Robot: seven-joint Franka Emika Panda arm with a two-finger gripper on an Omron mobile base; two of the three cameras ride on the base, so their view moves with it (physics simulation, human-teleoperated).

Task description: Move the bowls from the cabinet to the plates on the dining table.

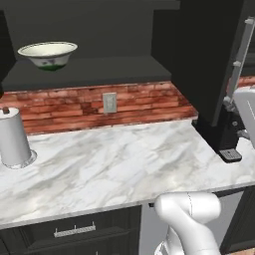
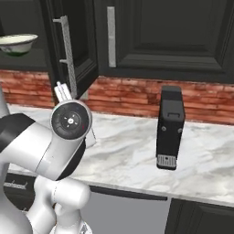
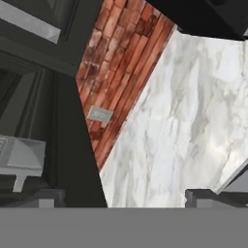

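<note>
Open cabinet [image 1: 89,74] shelf holds cream-white bowl [image 1: 48,54]; gripper [image 3: 123,197] jaws apart, seemingly well away.

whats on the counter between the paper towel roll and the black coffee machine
Nothing: in the left base view, the veined marble counter lies bare between the white paper towel roll and the black coffee machine.

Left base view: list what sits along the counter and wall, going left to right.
Paper towel roll → cream-white bowl on the cabinet shelf → wall outlet → open cabinet door → black appliance.
</note>
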